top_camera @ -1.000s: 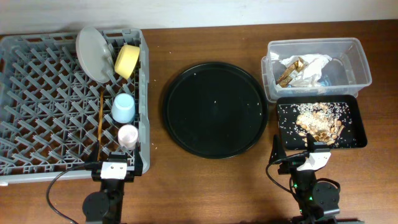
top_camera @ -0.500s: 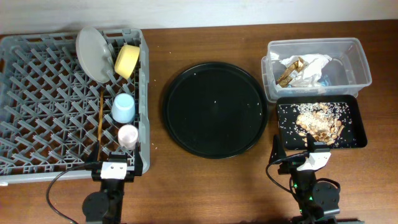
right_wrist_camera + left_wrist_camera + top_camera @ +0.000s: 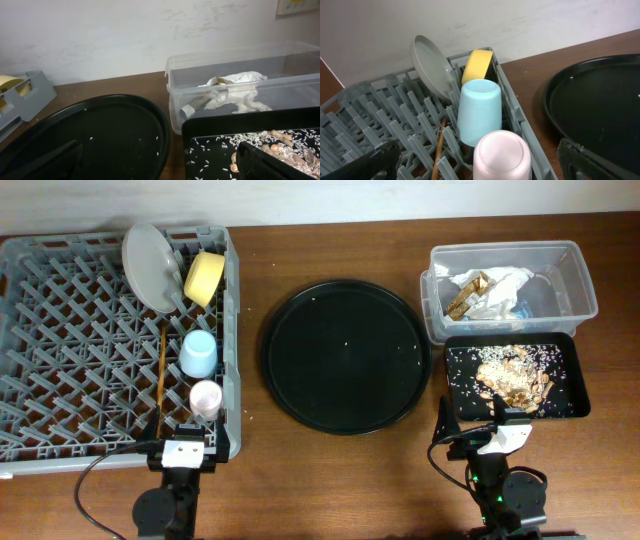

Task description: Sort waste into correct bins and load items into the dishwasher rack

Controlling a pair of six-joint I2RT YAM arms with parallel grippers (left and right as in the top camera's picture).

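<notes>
While the grey rack (image 3: 60, 330) holds the plate (image 3: 148, 265), yellow bowl (image 3: 205, 277), blue cup (image 3: 199, 352), pink cup (image 3: 205, 397) and chopsticks (image 3: 162, 375), the clear tub (image 3: 505, 248) holds the napkins (image 3: 495, 288), the shallow black tray (image 3: 572, 408) the food scraps (image 3: 510, 375), and the left gripper (image 3: 182, 448) and right gripper (image 3: 500, 430) sit with fingers spread, empty.

One large square grey plastic dishwasher rack (image 3: 70, 330) fills the left of the overhead frame. It holds one pale grey-green round plate (image 3: 148, 265), one yellow bowl (image 3: 205, 278) and two small cups, one light blue (image 3: 199, 353) and one pink (image 3: 205, 397). The thin wooden chopsticks (image 3: 162, 375) read as a single line, so their number cannot be told. At centre lies one large round black tray (image 3: 345, 355). At right are two bins: one clear plastic rectangular tub (image 3: 583, 285) holding one clump of crumpled white paper napkins (image 3: 495, 288), and one shallow black rectangular tray (image 3: 580, 402) holding one heap of brown food scraps (image 3: 512, 377).
</notes>
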